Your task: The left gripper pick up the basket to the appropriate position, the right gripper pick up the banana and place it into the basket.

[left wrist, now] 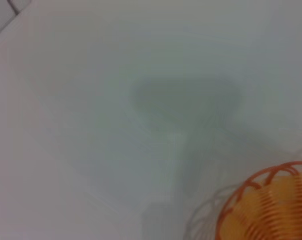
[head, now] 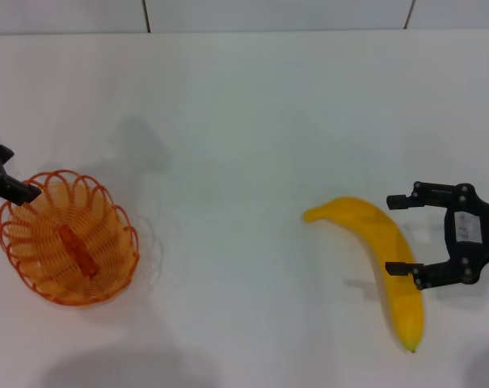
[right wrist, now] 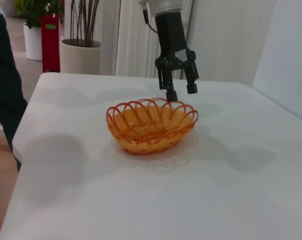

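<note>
The orange wire basket (head: 66, 240) sits on the white table (head: 244, 113) at the left. My left gripper (head: 10, 187) is at its far-left rim. The right wrist view shows that left gripper (right wrist: 180, 92) open and pointing down, one fingertip (right wrist: 171, 95) at the rim of the basket (right wrist: 151, 125). Only a corner of the basket (left wrist: 270, 210) shows in the left wrist view. The yellow banana (head: 377, 242) lies at the right. My right gripper (head: 398, 234) is open just right of the banana's middle, reaching in from the right, only the lower fingertip over the banana.
Beyond the table's far edge in the right wrist view stand potted plants (right wrist: 81, 45) and a red box (right wrist: 50, 40). A dark-clothed person (right wrist: 3, 80) is at that table corner. Bare tabletop lies between basket and banana.
</note>
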`<state>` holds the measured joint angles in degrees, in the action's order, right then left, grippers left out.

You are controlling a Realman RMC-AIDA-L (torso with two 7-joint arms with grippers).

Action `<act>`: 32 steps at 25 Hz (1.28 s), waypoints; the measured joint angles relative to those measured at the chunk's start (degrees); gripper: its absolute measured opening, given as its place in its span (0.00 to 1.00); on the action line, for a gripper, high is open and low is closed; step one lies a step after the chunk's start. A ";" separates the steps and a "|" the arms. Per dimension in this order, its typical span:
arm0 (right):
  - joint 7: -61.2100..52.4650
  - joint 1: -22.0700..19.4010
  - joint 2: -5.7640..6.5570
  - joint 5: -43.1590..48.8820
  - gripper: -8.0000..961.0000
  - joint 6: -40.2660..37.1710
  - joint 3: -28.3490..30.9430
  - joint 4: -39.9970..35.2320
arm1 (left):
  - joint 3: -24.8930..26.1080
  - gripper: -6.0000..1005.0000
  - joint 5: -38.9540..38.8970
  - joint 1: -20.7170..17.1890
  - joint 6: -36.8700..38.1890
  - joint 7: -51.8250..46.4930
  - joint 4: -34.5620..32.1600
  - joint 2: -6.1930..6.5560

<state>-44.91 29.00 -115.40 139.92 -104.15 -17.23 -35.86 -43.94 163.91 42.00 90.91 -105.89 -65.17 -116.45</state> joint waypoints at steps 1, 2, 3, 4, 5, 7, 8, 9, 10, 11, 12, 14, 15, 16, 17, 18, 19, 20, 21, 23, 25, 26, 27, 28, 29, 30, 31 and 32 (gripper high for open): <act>0.00 0.00 0.00 0.00 0.92 0.00 0.00 0.00 | -0.06 0.69 0.20 0.08 -0.61 -0.40 0.72 0.00; 0.00 0.03 0.00 0.00 0.92 0.00 0.00 0.00 | -0.11 0.68 0.39 0.17 -1.10 -0.66 1.25 0.00; 0.00 0.08 0.00 0.01 0.92 0.00 0.00 0.00 | -0.19 0.68 0.57 0.23 -1.44 -0.81 1.82 0.00; 0.00 0.12 0.00 0.00 0.92 0.00 0.00 0.00 | -0.24 0.68 0.65 0.24 -1.65 -0.82 2.16 -0.02; 0.00 0.19 0.00 0.01 0.92 0.00 0.00 0.00 | -0.29 0.68 0.72 0.25 -1.89 -0.84 2.54 -0.04; -0.02 0.31 0.00 0.01 0.92 0.00 0.00 0.00 | -0.32 0.68 0.72 0.14 -2.57 -1.02 2.83 -0.04; -0.09 0.36 0.00 0.01 0.92 0.00 -0.02 0.00 | -0.31 0.67 0.72 0.11 -2.78 -1.07 2.83 -0.04; -0.20 0.42 0.00 0.01 0.92 0.00 -0.04 0.00 | -0.27 0.67 0.72 0.09 -2.99 -1.18 2.86 -0.04; -0.31 0.44 0.00 0.01 0.92 0.00 -0.05 0.00 | -0.25 0.67 0.72 0.12 -3.15 -1.22 3.00 -0.04; -0.40 0.47 0.00 0.01 0.92 0.00 -0.06 0.00 | -0.27 0.67 0.72 0.21 -3.32 -1.23 3.27 -0.04; -0.46 0.47 0.00 0.01 0.92 0.00 -0.07 0.00 | -0.29 0.67 0.72 0.38 -3.62 -1.25 3.74 -0.04; -0.48 0.51 0.00 0.01 0.92 0.00 -0.08 0.00 | -0.37 0.66 0.72 1.01 -4.48 -1.32 5.21 -0.02; -0.48 0.57 0.00 0.02 0.92 0.00 -0.08 0.00 | -0.39 0.66 0.71 1.32 -4.83 -1.35 5.88 0.00; -0.49 0.62 0.00 0.06 0.92 0.00 -0.09 0.00 | -0.42 0.66 0.72 1.54 -5.08 -1.36 6.42 0.01; -0.49 0.64 0.00 0.11 0.92 0.00 -0.09 0.00 | -0.46 0.66 0.71 1.77 -5.27 -1.38 6.77 0.03; -0.50 0.65 0.00 0.14 0.92 0.00 -0.09 0.00 | -0.53 0.66 0.71 1.89 -5.35 -1.38 6.96 0.03; -0.50 0.66 0.00 0.15 0.92 0.00 -0.09 0.00 | -0.61 0.66 0.71 1.98 -5.37 -1.38 7.06 0.03; -0.51 0.66 0.00 0.16 0.92 0.00 -0.09 0.00 | -0.72 0.65 0.71 2.04 -5.39 -1.39 7.08 0.03; -0.51 0.67 0.00 0.16 0.92 0.00 -0.09 0.00 | -0.80 0.65 0.71 2.06 -5.39 -1.39 7.08 0.02; -0.52 0.68 0.00 0.14 0.92 0.00 -0.09 0.00 | -0.88 0.65 0.71 2.10 -5.39 -1.40 7.10 0.00; -0.52 0.69 0.00 0.11 0.92 0.00 -0.09 0.00 | -1.03 0.65 0.71 2.10 -5.40 -1.41 7.11 0.00; -0.53 0.69 0.00 0.10 0.92 0.00 -0.09 0.00 | -1.29 0.64 0.71 2.07 -5.41 -1.42 7.12 -0.01; -0.53 0.70 0.00 0.10 0.92 0.00 -0.09 0.00 | -1.62 0.64 0.71 1.99 -5.40 -1.42 7.13 -0.01; -0.53 0.70 0.00 0.10 0.92 0.00 -0.09 0.00 | -2.47 0.64 0.71 1.83 -5.40 -1.50 7.13 -0.01; -0.53 0.70 0.00 0.11 0.92 0.00 -0.09 0.00 | -3.25 0.64 0.71 1.72 -5.41 -1.68 7.14 -0.01; -0.53 0.70 0.00 0.12 0.92 0.00 -0.09 0.00 | -3.92 0.64 0.71 1.67 -5.41 -2.01 7.15 -0.01; -0.53 0.71 0.00 0.13 0.92 0.00 -0.09 0.00 | -4.36 0.64 0.71 1.66 -5.43 -2.39 7.17 -0.01; -0.53 0.70 0.00 0.15 0.92 0.00 -0.09 0.00 | -4.61 0.64 0.71 1.73 -5.45 -2.71 7.19 0.00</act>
<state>-45.44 29.71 -115.40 140.06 -104.15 -17.32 -35.86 -48.55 164.62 43.73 85.45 -108.60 -57.98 -116.44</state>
